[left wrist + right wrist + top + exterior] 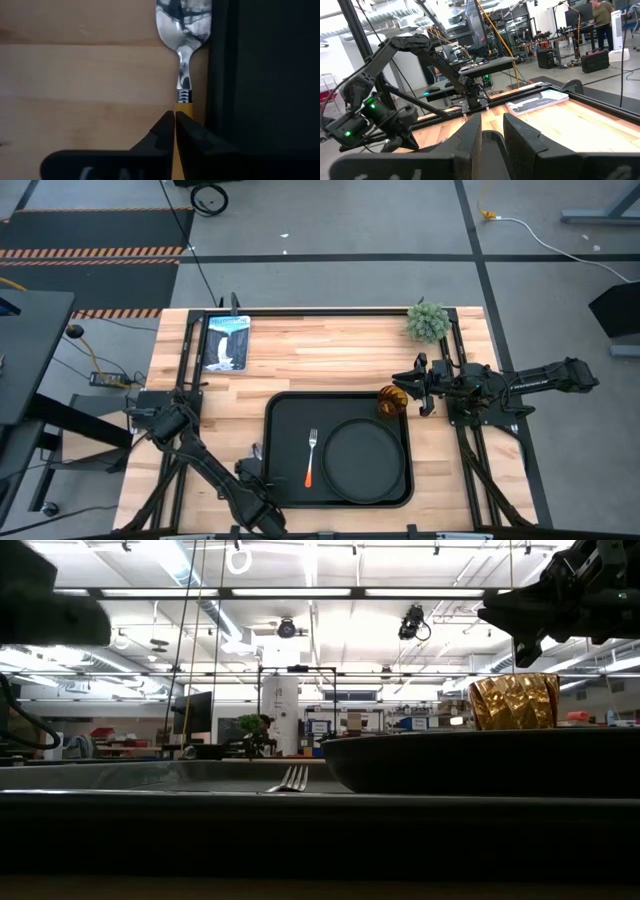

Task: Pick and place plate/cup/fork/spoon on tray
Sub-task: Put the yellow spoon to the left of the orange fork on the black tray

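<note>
The black tray (pixel 283 415) lies at the table's middle near side. On it are the round black plate (pixel 362 462), the fork (pixel 311 456) with its orange handle toward the near edge, and the amber cup (pixel 392 402), which stands upright in the far right corner and also shows in the low view (pixel 514 700). My right gripper (pixel 492 131) hovers just above and right of the cup, open and empty. The spoon (pixel 183 30) lies on the wood beside the tray's left rim (pixel 220 75). My left gripper (pixel 175 122) is nearly shut just above it. My left gripper has its two fingers over the spoon's orange handle (pixel 183 107), close behind the ribbed metal neck. The bowl sticks out ahead of the fingertips, along the tray's left rim.
A picture booklet (pixel 227 342) lies at the table's far left. A small green plant (pixel 428 322) stands at the far right corner. Bare wood lies between them and the tray.
</note>
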You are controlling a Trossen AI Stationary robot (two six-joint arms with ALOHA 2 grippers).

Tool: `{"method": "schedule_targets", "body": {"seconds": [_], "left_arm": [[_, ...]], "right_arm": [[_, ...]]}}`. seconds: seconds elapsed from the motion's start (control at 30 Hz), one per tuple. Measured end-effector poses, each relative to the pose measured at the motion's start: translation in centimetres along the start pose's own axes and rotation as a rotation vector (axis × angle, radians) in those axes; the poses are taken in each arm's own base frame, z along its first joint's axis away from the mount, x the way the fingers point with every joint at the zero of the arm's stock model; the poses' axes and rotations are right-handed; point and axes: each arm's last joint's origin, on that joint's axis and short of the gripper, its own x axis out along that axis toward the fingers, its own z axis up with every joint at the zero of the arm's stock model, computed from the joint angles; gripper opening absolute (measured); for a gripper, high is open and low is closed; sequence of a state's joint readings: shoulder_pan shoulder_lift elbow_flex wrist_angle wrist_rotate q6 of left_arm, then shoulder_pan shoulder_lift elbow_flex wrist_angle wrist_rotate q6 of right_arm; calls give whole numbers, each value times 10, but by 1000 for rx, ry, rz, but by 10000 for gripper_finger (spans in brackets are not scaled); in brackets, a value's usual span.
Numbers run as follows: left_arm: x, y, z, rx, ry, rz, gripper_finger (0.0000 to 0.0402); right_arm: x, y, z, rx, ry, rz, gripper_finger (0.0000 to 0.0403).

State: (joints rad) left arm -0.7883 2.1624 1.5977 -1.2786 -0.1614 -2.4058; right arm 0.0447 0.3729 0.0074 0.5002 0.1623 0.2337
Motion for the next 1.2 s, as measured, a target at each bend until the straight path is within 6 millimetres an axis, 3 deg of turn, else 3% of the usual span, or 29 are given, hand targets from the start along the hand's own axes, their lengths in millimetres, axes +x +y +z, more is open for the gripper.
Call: {"method": "schedule_targets", "body": {"seconds": [0.5, 0.73, 0.93, 1.2], "left_arm": [[2, -1, 2, 0, -3, -5, 142], [-1, -1, 4, -4, 3, -8, 143], [-18, -2, 9, 8, -45, -38, 142], [-18, -3, 11, 21, -52, -34, 142]], "right_arm": [[0, 0, 0, 0, 0, 0, 88], [0, 0, 0, 0, 0, 0, 88], [0, 0, 0, 0, 0, 0, 88], [0, 0, 0, 0, 0, 0, 88]]}}
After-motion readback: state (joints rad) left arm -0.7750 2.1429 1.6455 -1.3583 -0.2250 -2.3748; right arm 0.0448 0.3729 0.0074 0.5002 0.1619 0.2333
